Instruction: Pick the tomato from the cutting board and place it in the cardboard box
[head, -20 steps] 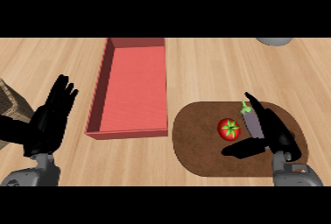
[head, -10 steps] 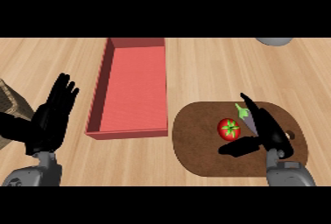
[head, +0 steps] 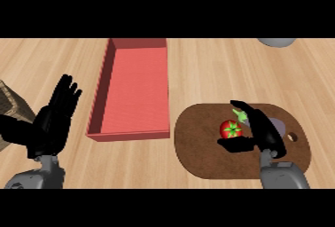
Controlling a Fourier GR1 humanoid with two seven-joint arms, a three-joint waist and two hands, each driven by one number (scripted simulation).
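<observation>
Tomato (head: pixel 230 129) sits on the cutting board (head: pixel 200 153), red w/ a green star-shaped top facing up, approx. at the board's ctr and a bit toward the far side. It rests on the board, not lifted.

Right hand (head: pixel 267 135) is on the board just right of it, spread wide. Its fingers (head: pixel 258 120) slant far-left, bending in past the tomato's far side. The thumb (head: pixel 234 144) sticks out left across the tomato's near side, so the tomato lies in the crook btwn thumb and fingers. Nothing is curled round it; can't tell if the hand touches the skin. The grey forearm (head: pixel 282 175) comes in from the near edge over the board's near-right part.

Also on the board:
- 1 small green bit (head: pixel 240 116) just far-right of the tomato, against the fingers.
- 1 pale purple-grey obj. (head: pixel 279 125) right of the hand, partly hidden. Both are parts of one eggplant.
- 1 small hole (head: pixel 292 137) near the board's right edge.

The board is dark brown w/ rounded corners and lies on the pale wood counter (head: pixel 209 71). Left of it, near but apart, is the box (head: pixel 127 135): long, red-pink, open-topped, running near to far.

Left hand (head: pixel 52 122) rests well left of the box, open, fingers straight and pointing far. A woven brown thing (head: pixel 12 104) shows at the left edge. A grey rounded obj. (head: pixel 278 41) is cut off at the far right.
</observation>
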